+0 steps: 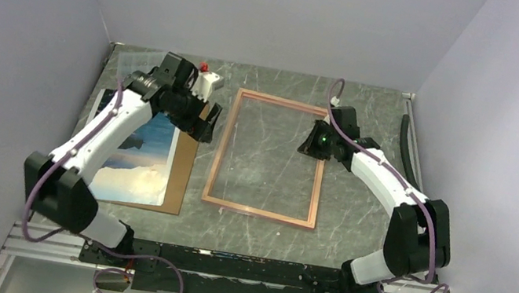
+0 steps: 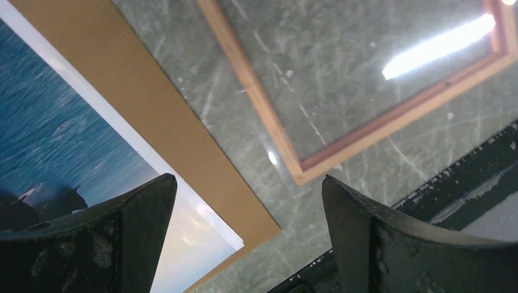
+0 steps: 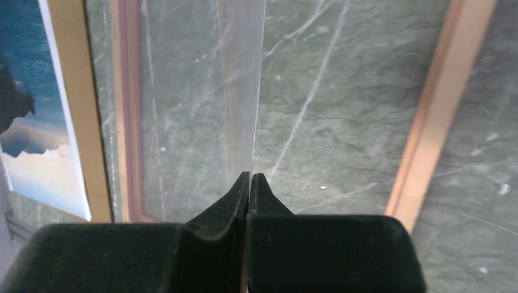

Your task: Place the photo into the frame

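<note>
The photo (image 1: 138, 162) lies picture-side up on the brown backing board (image 1: 180, 173) at the left; it also shows in the left wrist view (image 2: 55, 134) and the right wrist view (image 3: 24, 91). The frame (image 1: 259, 212) lies flat mid-table, its tan side with the reddish inner step facing up (image 2: 256, 97). My left gripper (image 1: 200, 122) is open and empty above the board's right edge (image 2: 247, 179). My right gripper (image 1: 309, 140) is shut on the edge of a clear sheet (image 3: 241, 79) and holds it tilted over the frame's right part (image 3: 251, 175).
A small red object (image 1: 207, 74) stands at the back beside the left arm. A black strip (image 1: 405, 139) runs along the right wall. The black mounting rail (image 1: 236, 266) spans the near edge. Grey walls close in on three sides.
</note>
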Robot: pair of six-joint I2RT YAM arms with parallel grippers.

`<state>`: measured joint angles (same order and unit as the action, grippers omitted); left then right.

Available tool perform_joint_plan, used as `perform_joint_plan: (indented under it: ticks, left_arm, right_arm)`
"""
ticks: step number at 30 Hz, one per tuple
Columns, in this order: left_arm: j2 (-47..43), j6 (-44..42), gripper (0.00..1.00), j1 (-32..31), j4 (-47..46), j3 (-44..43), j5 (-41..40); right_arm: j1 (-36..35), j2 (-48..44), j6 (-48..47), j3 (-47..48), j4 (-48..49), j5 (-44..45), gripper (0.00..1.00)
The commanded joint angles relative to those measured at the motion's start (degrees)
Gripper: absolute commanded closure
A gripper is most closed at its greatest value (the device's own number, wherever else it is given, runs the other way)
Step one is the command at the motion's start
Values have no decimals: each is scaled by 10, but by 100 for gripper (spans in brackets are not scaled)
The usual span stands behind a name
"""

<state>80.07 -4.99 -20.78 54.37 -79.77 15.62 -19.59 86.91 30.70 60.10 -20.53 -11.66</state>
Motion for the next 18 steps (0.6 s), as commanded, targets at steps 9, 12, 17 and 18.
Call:
perform_joint_plan:
  ticks: [9,12,17,18]
  left_arm:
    - [218,-14,6,83,13,-128,34]
    - [243,-12,7,84,-13,-127,42]
    - [255,10,8,84,-94,-92,52]
    - [261,13,9,84,-101,-91,58]
  right_arm:
    - [17,-16,-36,-23,26,55,100]
    - [25,-9,-31,-23,33,46,100]
    - [44,-5,-23,-33,61,16,100]
    - [48,-3,-21,-35,67,10,100]
